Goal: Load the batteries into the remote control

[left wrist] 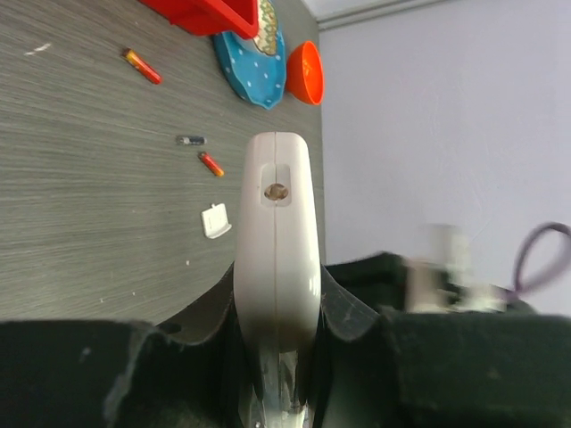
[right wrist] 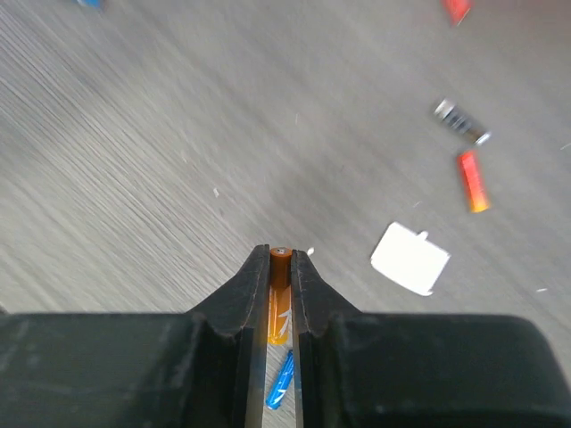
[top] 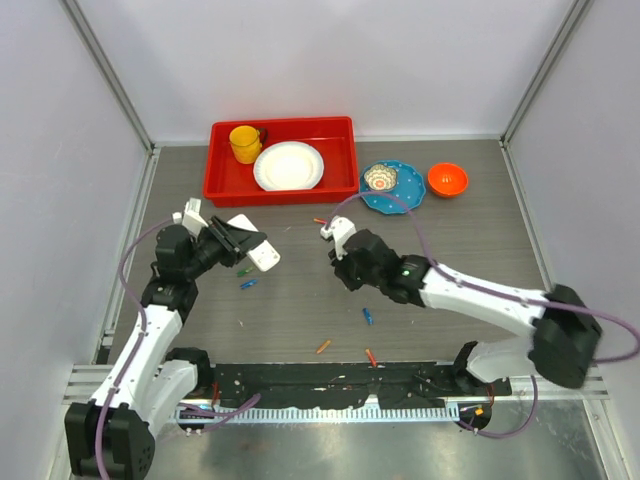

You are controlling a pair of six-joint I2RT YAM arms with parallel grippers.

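Note:
My left gripper (top: pixel 235 246) is shut on the white remote control (top: pixel 262 256) and holds it above the table's left middle. In the left wrist view the remote (left wrist: pixel 277 223) stands edge-on between the fingers (left wrist: pixel 210 308). My right gripper (top: pixel 342 268) is shut on an orange battery (right wrist: pixel 279 283), a little to the right of the remote. Loose batteries lie on the table: green and blue ones (top: pixel 247 277), a blue one (top: pixel 368 316), an orange one (top: pixel 323 347) and a red one (top: pixel 371 357). A small white battery cover (right wrist: pixel 409 259) lies flat on the table.
A red tray (top: pixel 225 182) at the back holds a yellow cup (top: pixel 244 143) and a white round plate (top: pixel 289 166). A blue dotted plate (top: pixel 392 188) and an orange bowl (top: pixel 447 179) stand to its right. A black rail (top: pixel 330 385) runs along the near edge.

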